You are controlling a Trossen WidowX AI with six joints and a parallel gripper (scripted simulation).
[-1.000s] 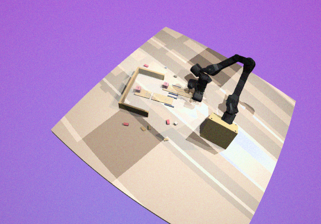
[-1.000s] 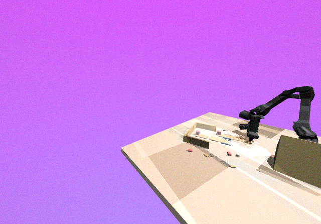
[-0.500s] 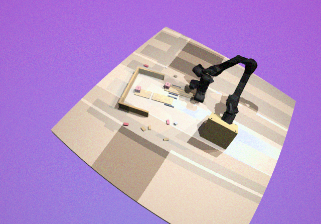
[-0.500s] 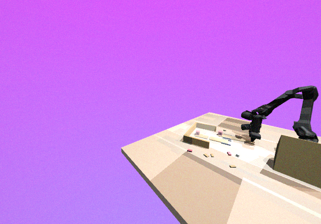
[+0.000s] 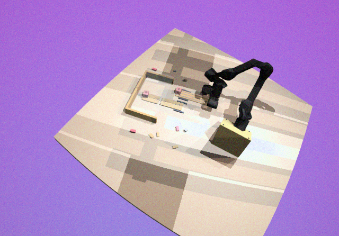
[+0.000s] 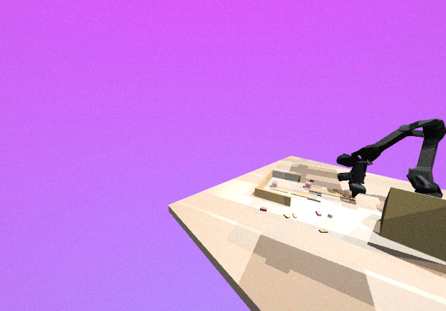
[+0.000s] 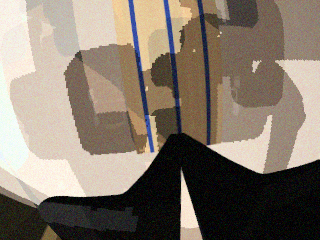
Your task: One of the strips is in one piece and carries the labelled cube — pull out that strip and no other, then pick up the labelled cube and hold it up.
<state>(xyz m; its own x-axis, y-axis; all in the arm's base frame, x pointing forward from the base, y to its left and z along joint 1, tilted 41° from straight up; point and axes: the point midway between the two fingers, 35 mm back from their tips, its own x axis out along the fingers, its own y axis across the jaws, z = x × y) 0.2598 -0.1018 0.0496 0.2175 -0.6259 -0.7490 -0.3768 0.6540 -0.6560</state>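
Observation:
A wooden strip (image 5: 191, 95) (image 6: 325, 190) (image 7: 150, 30) with thin blue lines runs unbroken from beneath my gripper to a pink cube with a dark mark (image 5: 178, 90) (image 6: 308, 185) at its far end. My gripper (image 5: 213, 107) (image 6: 354, 195) (image 7: 176, 140) is shut, with its fingertips over the strip's near end; nothing shows between them, and contact with the strip is hard to tell. A second strip lies in two pieces, a far piece (image 5: 150, 99) (image 6: 279, 189) and a near piece (image 5: 171, 103) (image 6: 304, 194), with a gap between them. Another pink cube (image 5: 145, 93) (image 6: 274, 184) stands by the far piece.
A low wooden wall (image 5: 141, 115) (image 6: 272, 196) encloses the far side, open toward the arm. Short dark bars (image 5: 178, 110) (image 6: 313, 199) lie beside the strips. Several small blocks lie outside the wall, including a red one (image 5: 132, 130) (image 6: 263, 208) and a pink one (image 5: 177, 128) (image 6: 318, 213).

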